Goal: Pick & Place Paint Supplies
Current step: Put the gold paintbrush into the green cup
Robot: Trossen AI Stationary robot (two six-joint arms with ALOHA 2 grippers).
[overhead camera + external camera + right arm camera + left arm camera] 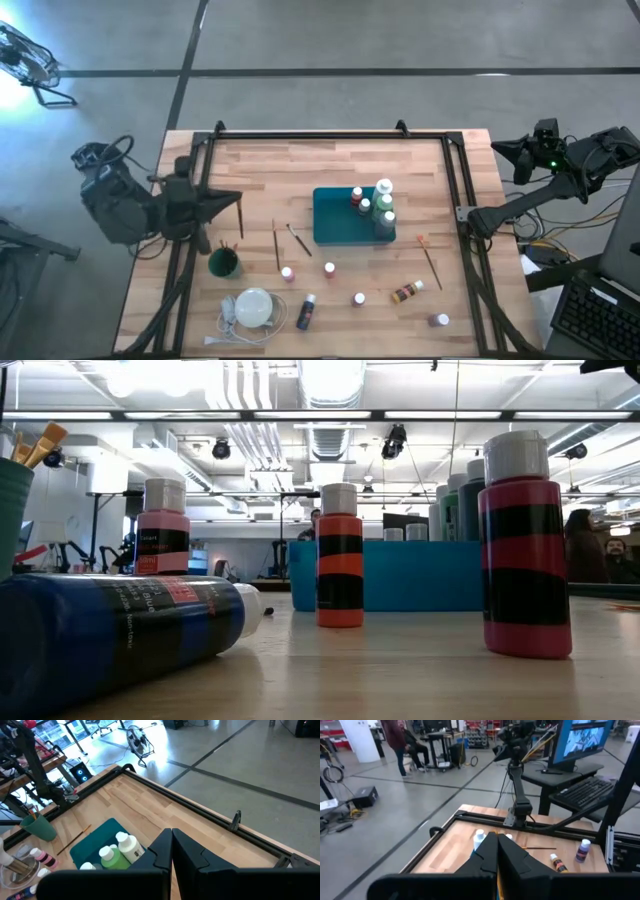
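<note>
The left arm moves with a paintbrush in its fingers; the right arm waits at the worktop's edge, fingers pressed together, empty. Paint bottles stand in the tray between them; others and brushes lie scattered nearby.

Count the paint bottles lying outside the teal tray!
6: two pink-capped ones, a dark one, one, a striped one, a purple one. Others may be hidden.
</note>
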